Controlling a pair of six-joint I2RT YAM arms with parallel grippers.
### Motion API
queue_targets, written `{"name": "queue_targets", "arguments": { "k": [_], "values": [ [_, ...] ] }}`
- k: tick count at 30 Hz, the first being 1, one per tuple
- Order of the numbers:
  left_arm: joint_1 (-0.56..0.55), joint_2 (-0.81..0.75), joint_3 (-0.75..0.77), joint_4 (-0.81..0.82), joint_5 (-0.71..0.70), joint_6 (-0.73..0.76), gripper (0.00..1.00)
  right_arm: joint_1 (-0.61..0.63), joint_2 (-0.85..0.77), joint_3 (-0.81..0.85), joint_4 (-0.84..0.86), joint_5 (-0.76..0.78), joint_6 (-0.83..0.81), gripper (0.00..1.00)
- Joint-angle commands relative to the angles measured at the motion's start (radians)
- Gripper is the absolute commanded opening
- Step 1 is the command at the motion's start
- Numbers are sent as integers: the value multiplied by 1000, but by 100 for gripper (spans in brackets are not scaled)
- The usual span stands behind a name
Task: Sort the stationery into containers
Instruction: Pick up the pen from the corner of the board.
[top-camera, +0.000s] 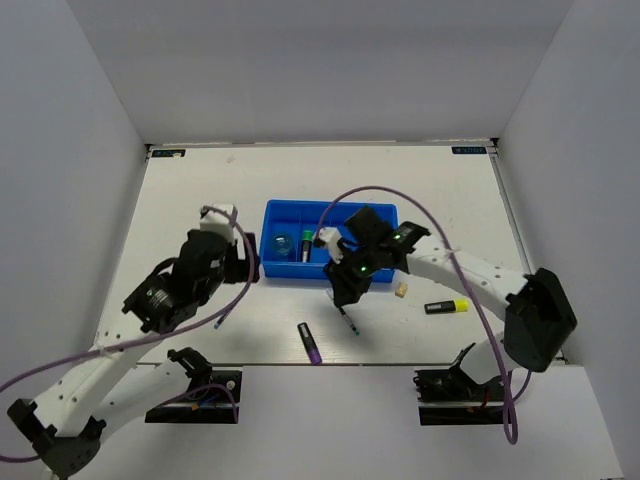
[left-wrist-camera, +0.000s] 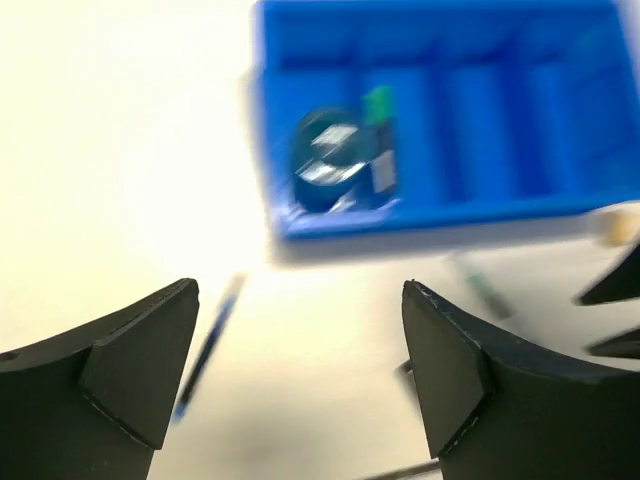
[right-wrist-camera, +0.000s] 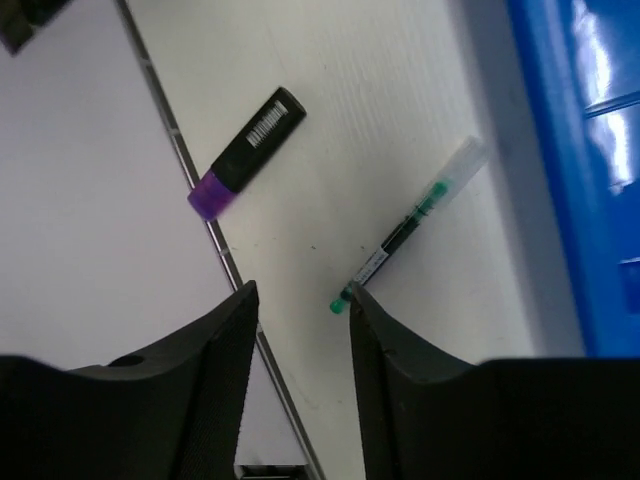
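Top external view shows one bright blue plastic tray (top-camera: 285, 212) with four narrow compartments, holding one bluish round piece (top-camera: 281, 243) and one green-capped item (top-camera: 304, 243). On the white tabletop (top-camera: 200, 190) lie one stubby purple-black marker (top-camera: 309, 342), one yellow-black highlighter (top-camera: 446, 307), one thin green pen (top-camera: 346, 322) and one small beige eraser (top-camera: 401, 290). The left wrist view is blurred: the black left fingers (left-wrist-camera: 130, 360) stand wide apart with nothing between them, and one slim dark blue pen (left-wrist-camera: 208, 345) lies just beyond one tip. The right fingers (right-wrist-camera: 215, 360) show a narrow, empty gap, with the green pen's tip just beside one fingertip.
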Motion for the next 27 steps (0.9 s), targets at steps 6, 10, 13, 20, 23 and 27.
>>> {"name": "queue_targets", "arguments": {
  "k": [6, 10, 13, 20, 23, 27],
  "values": [
    [11, -252, -240, -274, -225, -42, 94, 279, 213, 93, 90, 440, 451, 66],
    [11, -297, -291, -272, -286, -45, 94, 375, 319, 171, 68, 658, 537, 65],
    [13, -305, -325, -266, -308, -37, 94, 424, 382, 191, 93, 675, 565, 60],
    [13, -397, -355, -248, -341, -14, 94, 482, 456, 212, 99, 678, 606, 57],
    [11, -424, -371, -239, -344, -12, 94, 497, 462, 209, 97, 669, 614, 57],
    [13, -431, -371, -242, -337, -16, 94, 519, 483, 203, 99, 679, 632, 57]
  ]
}}
